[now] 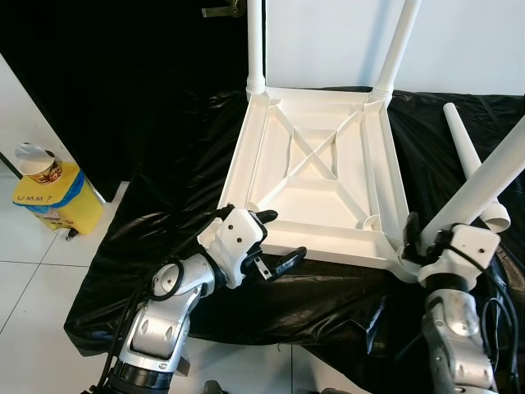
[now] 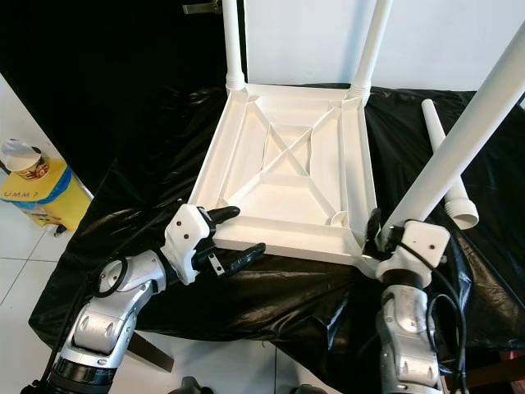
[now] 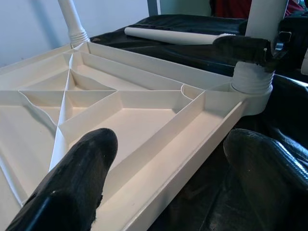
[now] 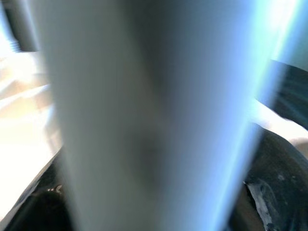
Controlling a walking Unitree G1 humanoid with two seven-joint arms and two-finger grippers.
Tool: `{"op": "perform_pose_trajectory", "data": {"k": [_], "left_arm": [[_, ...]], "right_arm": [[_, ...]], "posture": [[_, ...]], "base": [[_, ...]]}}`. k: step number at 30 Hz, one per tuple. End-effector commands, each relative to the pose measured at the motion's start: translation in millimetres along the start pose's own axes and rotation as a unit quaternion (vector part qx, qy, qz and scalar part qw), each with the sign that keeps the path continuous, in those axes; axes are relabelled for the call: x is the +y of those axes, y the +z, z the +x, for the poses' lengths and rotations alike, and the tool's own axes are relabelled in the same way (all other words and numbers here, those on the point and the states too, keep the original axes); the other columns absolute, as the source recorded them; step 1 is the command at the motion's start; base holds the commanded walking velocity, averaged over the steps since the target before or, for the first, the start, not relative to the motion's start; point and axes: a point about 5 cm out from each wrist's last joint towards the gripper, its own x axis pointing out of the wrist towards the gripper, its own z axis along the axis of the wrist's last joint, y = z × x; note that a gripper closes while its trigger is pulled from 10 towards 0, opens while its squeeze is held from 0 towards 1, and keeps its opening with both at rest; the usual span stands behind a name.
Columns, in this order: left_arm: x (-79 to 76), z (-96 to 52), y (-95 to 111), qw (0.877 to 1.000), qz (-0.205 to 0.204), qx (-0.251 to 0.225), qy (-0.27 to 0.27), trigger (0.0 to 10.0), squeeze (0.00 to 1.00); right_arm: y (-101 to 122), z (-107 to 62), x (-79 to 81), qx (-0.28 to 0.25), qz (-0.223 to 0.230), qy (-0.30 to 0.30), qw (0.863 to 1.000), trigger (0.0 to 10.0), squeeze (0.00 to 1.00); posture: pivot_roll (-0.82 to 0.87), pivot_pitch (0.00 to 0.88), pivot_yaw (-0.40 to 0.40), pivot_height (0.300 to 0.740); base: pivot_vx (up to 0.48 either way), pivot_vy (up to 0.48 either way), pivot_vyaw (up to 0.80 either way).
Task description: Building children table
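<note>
Left eye view shows us the white table top (image 1: 316,176) lying upside down on a black sheet (image 1: 156,238). Our left gripper (image 1: 275,240) is spread wide around the near edge. Our right gripper (image 1: 417,240) is closed on a white leg (image 1: 484,185) (standing in the near right corner).

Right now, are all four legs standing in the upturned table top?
No: one spare leg lies loose on the black sheet beside the table top, apart from its corners.
</note>
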Motion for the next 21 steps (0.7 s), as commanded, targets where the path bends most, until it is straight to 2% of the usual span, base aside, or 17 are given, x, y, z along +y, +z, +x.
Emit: {"op": "perform_pose_trajectory", "data": {"k": [1,3,4,5,6,8,10,11,12,13,14,15,16,21], "left_arm": [[3.2,2.5,-1,0.999,0.001,-0.001,0.034,10.0,0.0],[3.4,2.8,0,0.999,0.001,-0.001,0.035,10.0,0.0],[3.4,2.8,0,0.999,0.001,-0.001,0.035,10.0,0.0],[3.6,3.0,0,0.999,0.001,-0.002,0.035,10.0,0.0],[3.6,3.0,0,0.999,0.001,-0.002,0.035,10.0,0.0],[3.9,3.2,0,0.999,0.002,-0.002,0.036,10.0,0.0],[3.9,3.2,0,0.999,0.002,-0.002,0.036,10.0,0.0],[4.3,3.2,0,0.999,0.002,-0.002,0.036,10.0,0.0],[4.7,3.0,0,0.999,0.003,-0.002,0.036,10.0,0.0],[4.7,3.0,0,0.999,0.003,-0.002,0.036,10.0,0.0],[5.1,3.1,0,0.999,0.003,-0.002,0.037,10.0,0.0],[5.1,3.1,0,0.999,0.003,-0.002,0.037,10.0,0.0],[5.3,3.1,1,0.999,0.003,-0.002,0.037,10.0,0.0],[4.9,2.4,1,0.999,0.002,-0.004,0.041,10.0,0.0]], "right_arm": [[-4,-1.9,2.1,0.008,0.007,0.02,1.0,10.0,0.0],[-4,-3.1,0.3,0.01,0.002,0.07,0.997,10.0,0.0],[-4,-3.1,0.3,0.01,0.002,0.07,0.997,10.0,0.0],[-4,-4.5,0.5,0.012,-0.004,0.109,0.994,10.0,0.0],[-4,-4.5,0.5,0.012,-0.004,0.109,0.994,10.0,0.0],[-5,-5.3,-1.9,0.023,-0.014,0.181,0.983,10.0,0.0],[-5,-5.3,-1.9,0.023,-0.014,0.181,0.983,10.0,0.0],[-5,-4.4,-4.4,0.026,-0.024,0.208,0.978,10.0,0.0],[-5,-3.0,-7.1,0.031,-0.035,0.229,0.972,8.9,0.0],[-5,-3.0,-7.1,0.031,-0.035,0.229,0.972,8.9,0.0],[-6,-1.5,-10.3,0.034,-0.044,0.243,0.968,6.0,0.0],[-6,-1.5,-10.3,0.034,-0.044,0.243,0.968,6.0,0.0],[-8,-0.5,-13.2,0.039,-0.046,0.25,0.966,0.0,0.0],[-16,-1.7,-20.0,0.059,-0.034,0.248,0.966,0.0,0.0]], "posture": [[-0.07,0.067,0.008,0.74],[-0.07,0.069,0.006,0.74],[-0.07,0.069,0.006,0.74],[-0.07,0.07,0.007,0.74],[-0.07,0.07,0.007,0.74],[-0.07,0.071,0.01,0.74],[-0.07,0.071,0.01,0.74],[-0.07,0.071,0.011,0.74],[-0.07,0.07,0.01,0.74],[-0.07,0.07,0.01,0.74],[-0.07,0.071,0.009,0.74],[-0.07,0.071,0.009,0.74],[-0.07,0.071,0.006,0.74],[-0.06,0.074,0.003,0.74]], "base": [[0.0,0.0,0.0],[0.0,0.0,0.0],[0.0,0.0,0.0],[0.0,0.0,0.0],[0.0,0.0,0.0],[0.0,0.0,0.0],[0.0,0.0,0.0],[0.0,0.0,0.0],[0.0,0.0,0.0],[0.0,0.0,0.0],[0.0,0.0,0.0],[0.0,0.0,0.0],[0.0,0.0,0.0],[0.0,0.0,0.0]]}}
